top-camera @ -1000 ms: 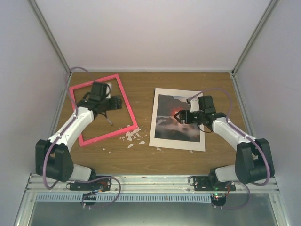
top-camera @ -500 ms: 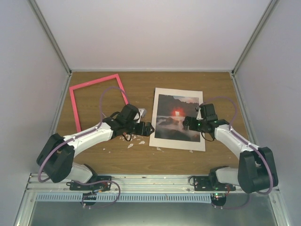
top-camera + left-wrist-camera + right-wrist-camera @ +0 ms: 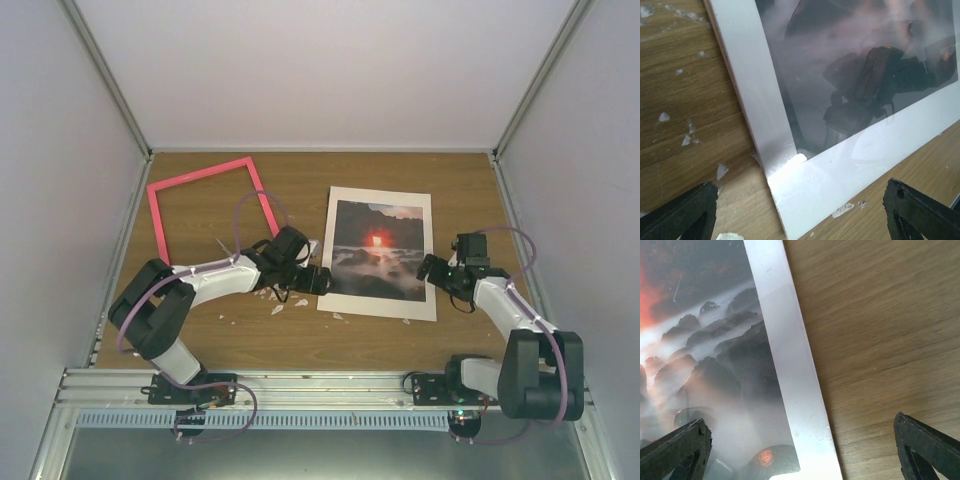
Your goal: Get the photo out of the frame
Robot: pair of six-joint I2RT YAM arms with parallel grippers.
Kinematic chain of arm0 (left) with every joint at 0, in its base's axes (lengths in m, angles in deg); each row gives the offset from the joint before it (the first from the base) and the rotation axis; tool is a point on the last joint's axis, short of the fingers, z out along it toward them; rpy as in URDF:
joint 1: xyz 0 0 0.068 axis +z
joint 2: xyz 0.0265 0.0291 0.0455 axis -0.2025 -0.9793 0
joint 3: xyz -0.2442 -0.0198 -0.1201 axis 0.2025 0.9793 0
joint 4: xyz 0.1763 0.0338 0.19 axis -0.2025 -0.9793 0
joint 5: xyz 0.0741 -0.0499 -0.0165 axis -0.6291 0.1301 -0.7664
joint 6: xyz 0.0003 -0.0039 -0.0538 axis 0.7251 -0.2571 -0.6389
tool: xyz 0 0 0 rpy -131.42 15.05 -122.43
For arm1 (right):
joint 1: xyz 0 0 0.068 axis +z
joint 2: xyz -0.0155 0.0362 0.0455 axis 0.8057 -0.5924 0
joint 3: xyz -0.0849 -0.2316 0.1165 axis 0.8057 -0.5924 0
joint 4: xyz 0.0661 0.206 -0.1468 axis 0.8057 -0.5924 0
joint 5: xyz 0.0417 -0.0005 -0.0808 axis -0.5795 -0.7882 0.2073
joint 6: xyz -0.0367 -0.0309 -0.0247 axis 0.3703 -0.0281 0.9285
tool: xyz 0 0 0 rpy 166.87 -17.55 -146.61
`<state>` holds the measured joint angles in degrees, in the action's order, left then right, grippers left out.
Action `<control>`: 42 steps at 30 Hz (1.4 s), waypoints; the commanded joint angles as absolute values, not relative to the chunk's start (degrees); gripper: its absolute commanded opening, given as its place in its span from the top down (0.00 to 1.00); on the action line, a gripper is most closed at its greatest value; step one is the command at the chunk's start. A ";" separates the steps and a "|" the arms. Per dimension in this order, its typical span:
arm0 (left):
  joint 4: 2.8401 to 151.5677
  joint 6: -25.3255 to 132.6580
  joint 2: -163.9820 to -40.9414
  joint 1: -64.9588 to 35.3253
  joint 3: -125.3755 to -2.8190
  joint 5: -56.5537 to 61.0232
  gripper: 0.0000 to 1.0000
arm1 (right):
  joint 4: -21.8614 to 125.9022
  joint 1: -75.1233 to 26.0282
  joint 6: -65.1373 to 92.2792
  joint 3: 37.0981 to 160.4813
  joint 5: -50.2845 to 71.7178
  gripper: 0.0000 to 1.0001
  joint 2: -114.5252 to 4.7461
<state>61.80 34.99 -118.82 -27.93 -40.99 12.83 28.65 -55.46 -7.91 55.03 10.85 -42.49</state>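
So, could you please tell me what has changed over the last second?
The left gripper swung right, from over the frame to the near-left corner of the white mat. The right gripper drew back off the photo to the mat's right edge. Both are open, holding nothing. The photo and mat lie unmoved, and the frame's far side looks unmoved too.

The left gripper (image 3: 800, 207), spread wide, hovers over a corner of the white mat (image 3: 765, 100) bordering the photo (image 3: 850, 55)

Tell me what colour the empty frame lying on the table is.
Bright pink-red. The frame shows best in the top external view.
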 commanded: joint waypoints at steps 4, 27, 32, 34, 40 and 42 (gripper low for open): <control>65.96 35.54 -121.49 -28.22 -41.96 14.78 0.09 | 30.70 -56.22 -6.19 53.31 4.46 0.00 -45.73; 65.35 35.28 -122.13 -28.31 -43.28 14.19 0.09 | 29.98 -56.18 -3.98 55.98 -5.52 0.02 -45.49; 65.21 35.06 -121.86 -28.31 -43.65 14.09 0.09 | 29.26 -56.21 -3.88 56.85 -6.05 0.02 -44.69; 65.27 34.88 -121.52 -28.31 -43.69 14.20 0.09 | 28.98 -56.22 -3.76 56.99 -6.16 0.02 -44.28; 64.76 34.83 -120.16 -28.31 -43.89 13.54 0.09 | 29.37 -56.22 -3.78 57.00 -7.04 0.02 -43.34; 64.86 34.81 -120.05 -28.31 -43.87 13.41 0.09 | 29.92 -56.22 -3.89 56.79 -8.12 0.02 -43.33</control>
<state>63.53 34.79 -121.93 -27.95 -42.52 14.07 29.55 -55.98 -4.48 55.73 -5.98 -44.33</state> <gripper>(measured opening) 0.909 0.978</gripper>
